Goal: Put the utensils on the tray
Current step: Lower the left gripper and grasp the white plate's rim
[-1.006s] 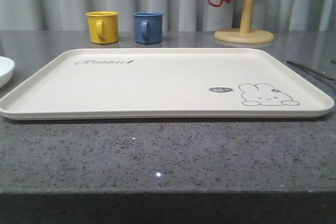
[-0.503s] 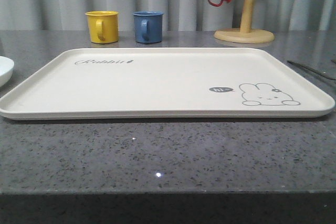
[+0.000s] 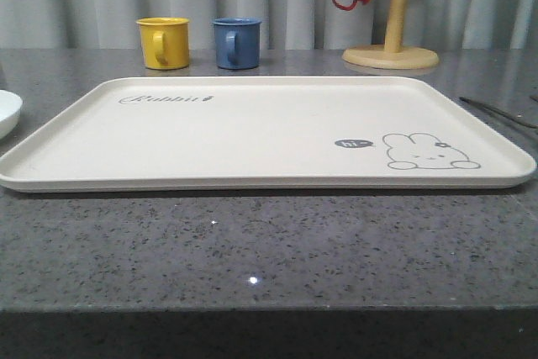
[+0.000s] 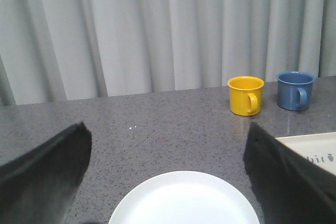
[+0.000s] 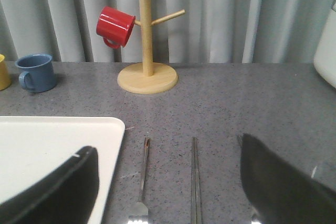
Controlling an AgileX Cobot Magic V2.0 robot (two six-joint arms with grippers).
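Beside tray (image 5: 58, 145) fork (image 5: 142, 182), chopsticks (image 5: 195, 182) cut off at frame edge; both jaws wide, empty

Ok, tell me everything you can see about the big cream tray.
The tray is a large cream rectangle with rounded corners and a low raised rim, matte, plastic-looking. It lies flat on the grey speckled counter. "Rabbit" script sits near its far left corner and a grey rabbit drawing near its right end. Nothing rests on it.

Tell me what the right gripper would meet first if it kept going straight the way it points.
Probably the wooden mug tree or the curtain behind it; the right gripper would pass over the chopsticks on the table. Depth is unclear.
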